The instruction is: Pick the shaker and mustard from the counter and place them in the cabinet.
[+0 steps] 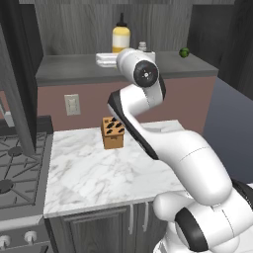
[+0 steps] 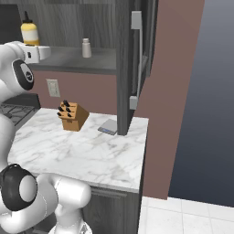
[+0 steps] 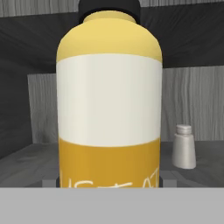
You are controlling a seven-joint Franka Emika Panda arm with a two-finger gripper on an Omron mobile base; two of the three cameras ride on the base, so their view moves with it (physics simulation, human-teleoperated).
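Note:
The mustard (image 3: 109, 100), a yellow squeeze bottle with a white label band and a dark cap, stands upright close up in the hand view. My gripper (image 3: 109, 181) is shut on the mustard, with one fingertip low on each side. In the base views the mustard (image 1: 121, 37) (image 2: 29, 32) is at the cabinet shelf (image 1: 64, 69) (image 2: 68, 57), just beyond my gripper (image 1: 112, 55) (image 2: 39, 51). Its base is hidden, so I cannot tell if it rests on the shelf. The small pale grey shaker (image 1: 142, 47) (image 2: 86, 48) (image 3: 183, 152) stands on the shelf to the mustard's right, apart from it.
On the white marble counter (image 1: 99, 168) (image 2: 82, 151) below stand a wooden knife block (image 1: 112, 132) (image 2: 72, 116) and a flat grey square block (image 2: 109, 126). A stove (image 1: 15, 168) borders the counter's left. A small green fruit (image 1: 184, 52) sits at the shelf's right end. The open cabinet door (image 2: 137, 55) hangs right of the shelf.

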